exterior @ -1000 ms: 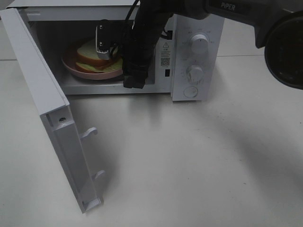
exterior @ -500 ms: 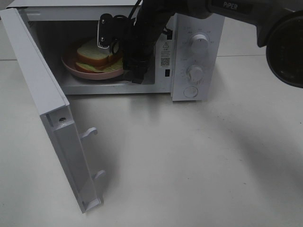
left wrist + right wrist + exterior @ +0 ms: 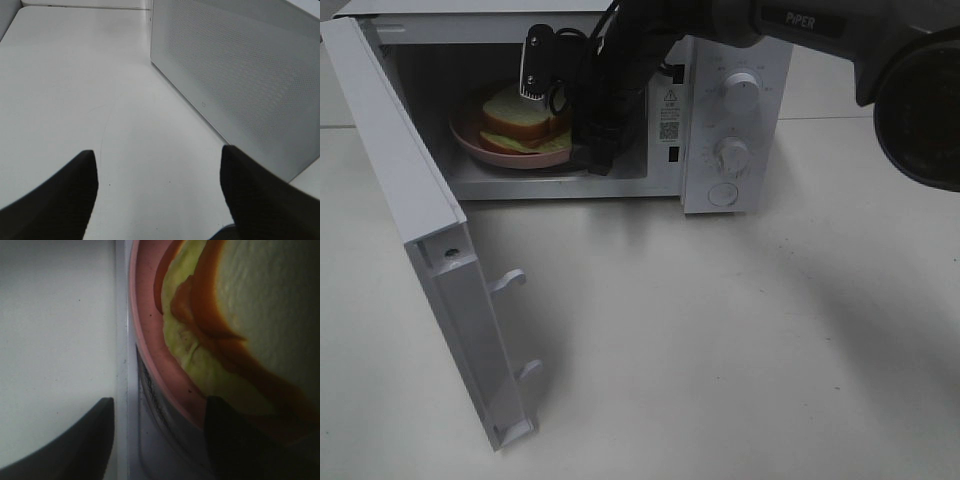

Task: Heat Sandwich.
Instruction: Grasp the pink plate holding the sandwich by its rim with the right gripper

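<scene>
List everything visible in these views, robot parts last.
Microwave: one, white, at the table's back, open.
Door: one, white, swung out on the high view's left.
Latch hooks: two, white, on the door's edge.
Knobs: two, white, stacked on the control panel.
Button: one, white, below the knobs.
Plate: one, pink, inside the microwave.
Sandwich: one, white bread, green lettuce, red filling, on the plate.
Table: one, white.
Right arm: one, black, reaching into the microwave.
Right gripper: one, dark, open, at the plate's rim.
Left gripper: one, dark, open, above bare table.
</scene>
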Action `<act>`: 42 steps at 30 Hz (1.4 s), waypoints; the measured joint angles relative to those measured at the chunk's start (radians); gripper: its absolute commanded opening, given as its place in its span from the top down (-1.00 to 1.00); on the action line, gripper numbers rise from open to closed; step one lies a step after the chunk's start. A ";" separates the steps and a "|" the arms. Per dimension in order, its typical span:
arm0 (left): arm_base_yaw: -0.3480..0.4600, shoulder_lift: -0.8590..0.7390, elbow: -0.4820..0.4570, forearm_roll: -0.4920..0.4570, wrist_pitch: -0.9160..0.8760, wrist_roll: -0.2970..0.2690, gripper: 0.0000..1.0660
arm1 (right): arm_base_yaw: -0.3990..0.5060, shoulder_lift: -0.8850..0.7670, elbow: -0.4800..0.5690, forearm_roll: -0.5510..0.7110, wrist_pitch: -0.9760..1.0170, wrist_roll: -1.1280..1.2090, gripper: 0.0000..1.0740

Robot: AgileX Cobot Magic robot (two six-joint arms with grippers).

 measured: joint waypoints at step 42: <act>0.000 0.000 0.000 0.000 0.000 0.000 -0.24 | -0.045 0.125 -0.020 0.066 -0.121 -0.074 0.35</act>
